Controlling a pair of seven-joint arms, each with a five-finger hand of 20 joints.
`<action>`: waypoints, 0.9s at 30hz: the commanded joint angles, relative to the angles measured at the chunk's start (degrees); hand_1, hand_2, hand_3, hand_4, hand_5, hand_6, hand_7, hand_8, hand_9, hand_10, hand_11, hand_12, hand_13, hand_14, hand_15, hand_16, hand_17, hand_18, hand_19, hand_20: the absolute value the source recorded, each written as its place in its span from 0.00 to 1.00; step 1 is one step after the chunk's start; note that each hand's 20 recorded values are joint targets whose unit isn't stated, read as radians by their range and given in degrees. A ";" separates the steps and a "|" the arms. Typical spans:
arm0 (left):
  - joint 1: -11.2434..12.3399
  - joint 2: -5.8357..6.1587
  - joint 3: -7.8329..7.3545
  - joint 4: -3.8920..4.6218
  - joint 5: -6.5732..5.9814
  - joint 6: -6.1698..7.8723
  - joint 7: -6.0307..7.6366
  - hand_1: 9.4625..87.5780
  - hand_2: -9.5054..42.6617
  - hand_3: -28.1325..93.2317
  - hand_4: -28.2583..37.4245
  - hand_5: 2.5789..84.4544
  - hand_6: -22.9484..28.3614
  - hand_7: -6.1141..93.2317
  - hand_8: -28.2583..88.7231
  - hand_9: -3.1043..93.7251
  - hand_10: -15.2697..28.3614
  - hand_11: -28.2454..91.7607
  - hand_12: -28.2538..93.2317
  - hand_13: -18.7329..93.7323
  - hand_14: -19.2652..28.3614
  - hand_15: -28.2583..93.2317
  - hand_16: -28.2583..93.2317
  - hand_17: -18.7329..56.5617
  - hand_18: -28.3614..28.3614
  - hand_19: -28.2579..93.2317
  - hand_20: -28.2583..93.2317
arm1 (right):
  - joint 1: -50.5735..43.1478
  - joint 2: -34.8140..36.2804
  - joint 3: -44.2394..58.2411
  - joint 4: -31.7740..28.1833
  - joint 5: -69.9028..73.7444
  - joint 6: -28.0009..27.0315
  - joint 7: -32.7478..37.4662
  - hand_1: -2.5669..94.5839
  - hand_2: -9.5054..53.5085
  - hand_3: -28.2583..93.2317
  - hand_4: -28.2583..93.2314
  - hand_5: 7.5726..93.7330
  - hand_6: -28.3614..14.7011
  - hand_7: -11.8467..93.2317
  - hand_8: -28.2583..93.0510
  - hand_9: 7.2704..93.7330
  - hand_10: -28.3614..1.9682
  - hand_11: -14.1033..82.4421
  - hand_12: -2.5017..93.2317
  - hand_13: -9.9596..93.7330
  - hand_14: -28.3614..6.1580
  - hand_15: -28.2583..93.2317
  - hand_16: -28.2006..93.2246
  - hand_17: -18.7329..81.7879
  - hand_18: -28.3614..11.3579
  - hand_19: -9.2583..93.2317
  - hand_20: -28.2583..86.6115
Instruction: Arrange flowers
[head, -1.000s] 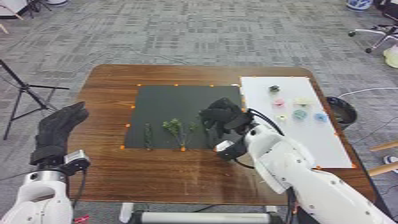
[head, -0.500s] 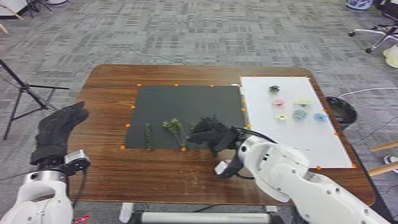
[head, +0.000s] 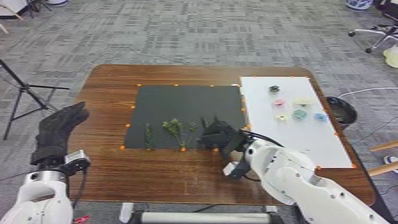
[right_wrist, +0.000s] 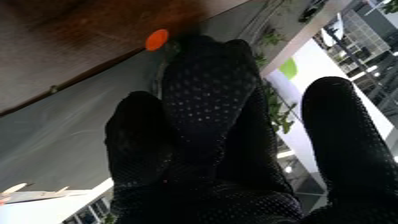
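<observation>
Right hand at black mat, near leafy stems — can't tell if gripping. Left hand by counter's left edge — fingers loosely straight.

Room to pass lies over the far half of the mat and along the table beyond its far edge. Towards the mat's near edge, sprigs stand in the way; the right hand blocks its near right corner, its arm the table's near right part. Flowers obstruct the sheet's far half; its near right part offers room. The left hand obstructs the table's left edge.
</observation>
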 joint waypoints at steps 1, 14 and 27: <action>0.40 -0.20 -0.14 -0.38 0.26 -0.68 -0.64 0.21 0.28 0.79 0.00 0.60 0.52 0.20 0.18 0.54 0.70 0.42 0.34 0.50 0.77 0.41 0.24 0.33 0.71 0.32 0.37 | -0.84 0.79 0.47 -0.23 -0.56 1.07 1.07 0.30 0.32 0.74 0.15 0.65 0.56 0.26 0.20 0.71 0.46 0.24 0.16 1.00 0.71 0.62 0.51 0.83 0.41 1.00 0.64; 0.10 -0.09 -0.05 -0.27 0.22 -0.88 -0.47 0.21 0.28 0.79 0.00 0.61 0.52 0.20 0.18 0.53 0.70 0.42 0.34 0.50 0.77 0.41 0.24 0.33 0.71 0.31 0.37 | -0.58 1.12 0.01 -1.37 3.22 5.70 -0.77 0.29 0.31 0.74 0.15 0.66 0.56 0.26 0.20 0.72 0.45 0.24 0.16 1.00 0.70 0.62 0.51 0.83 0.41 1.00 0.64; -0.16 -0.13 0.05 -0.22 0.17 -0.76 -0.24 0.21 0.28 0.79 0.00 0.61 0.51 0.20 0.18 0.54 0.70 0.42 0.34 0.50 0.77 0.41 0.24 0.33 0.71 0.32 0.37 | 3.48 3.76 6.84 -4.49 -5.39 25.92 -3.32 0.38 0.04 0.77 0.16 0.70 0.58 0.33 0.20 0.81 0.50 0.32 0.23 0.98 0.75 0.68 0.53 0.83 0.40 1.00 0.76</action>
